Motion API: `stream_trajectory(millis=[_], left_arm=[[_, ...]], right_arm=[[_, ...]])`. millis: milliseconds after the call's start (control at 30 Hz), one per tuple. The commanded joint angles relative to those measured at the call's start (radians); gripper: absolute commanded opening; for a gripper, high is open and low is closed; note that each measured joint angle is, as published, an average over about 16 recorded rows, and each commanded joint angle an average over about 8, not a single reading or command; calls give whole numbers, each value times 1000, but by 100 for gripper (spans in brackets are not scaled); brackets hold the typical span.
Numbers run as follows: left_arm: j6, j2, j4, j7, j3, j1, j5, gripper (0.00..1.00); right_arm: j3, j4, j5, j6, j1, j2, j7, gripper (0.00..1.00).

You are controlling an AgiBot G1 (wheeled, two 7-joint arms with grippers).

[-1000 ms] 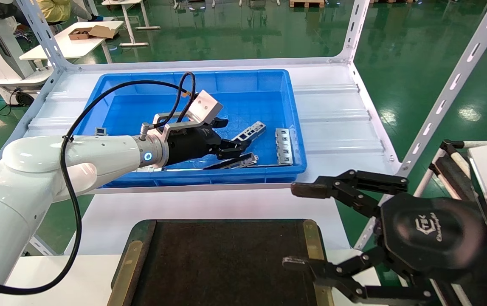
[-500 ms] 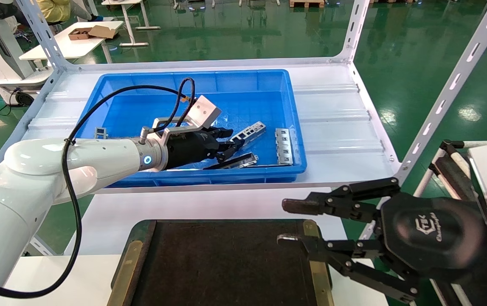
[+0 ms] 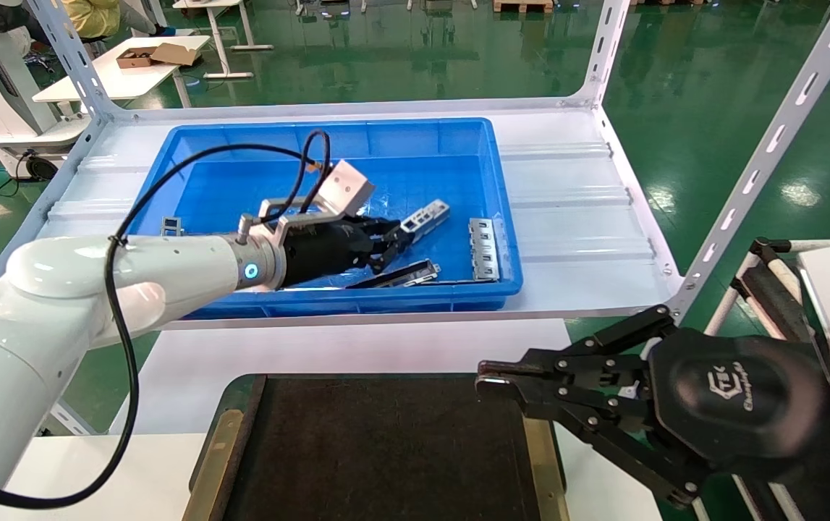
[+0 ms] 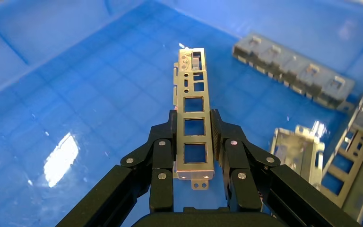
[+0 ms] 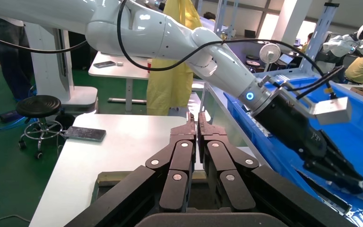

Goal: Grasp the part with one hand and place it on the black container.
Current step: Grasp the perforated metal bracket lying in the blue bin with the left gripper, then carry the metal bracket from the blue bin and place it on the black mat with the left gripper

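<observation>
The part (image 3: 425, 215), a silver-grey bar with a row of rectangular cutouts, is inside the blue bin (image 3: 328, 137). My left gripper (image 3: 394, 242) is shut on its near end, a finger on each long side. In the left wrist view the part (image 4: 194, 101) sticks straight out from the left gripper (image 4: 194, 120). The black container (image 3: 386, 449) lies at the table's near edge, bare. My right gripper (image 3: 485, 381) is shut and empty over the container's right corner; it also shows shut in the right wrist view (image 5: 196, 120).
A wider grey multi-cell piece (image 3: 483, 250) and a dark thin strip (image 3: 404, 273) lie in the bin near the left gripper. A small piece (image 3: 171, 226) rests at the bin's left wall. White shelf posts (image 3: 755, 174) stand to the right.
My left gripper has closed on the part. My right gripper's fingers have gone from wide open to shut.
</observation>
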Motion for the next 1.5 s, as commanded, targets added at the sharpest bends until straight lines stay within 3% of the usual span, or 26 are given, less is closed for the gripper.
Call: stream_trajectory(millis=[33, 233, 500, 867, 1300, 1500], left_arm=[[1, -1, -1, 1, 1, -4, -11, 0], [99, -27, 7, 39, -22, -23, -62, 0], [341, -104, 6, 89, -58, -32, -127, 0], [572, -210, -63, 75, -88, 28, -192, 0], [715, -366, -410, -44, -108, 281, -286, 0], [664, -438, -603, -128, -107, 447, -318, 0]], right_arm=[[0, 0, 0, 0, 0, 0, 0, 0], [0, 0, 0, 0, 0, 0, 0, 0], [0, 0, 0, 0, 0, 0, 0, 0], [0, 0, 0, 0, 0, 0, 0, 0], [0, 0, 0, 0, 0, 0, 0, 0], [0, 0, 0, 0, 0, 0, 0, 0]])
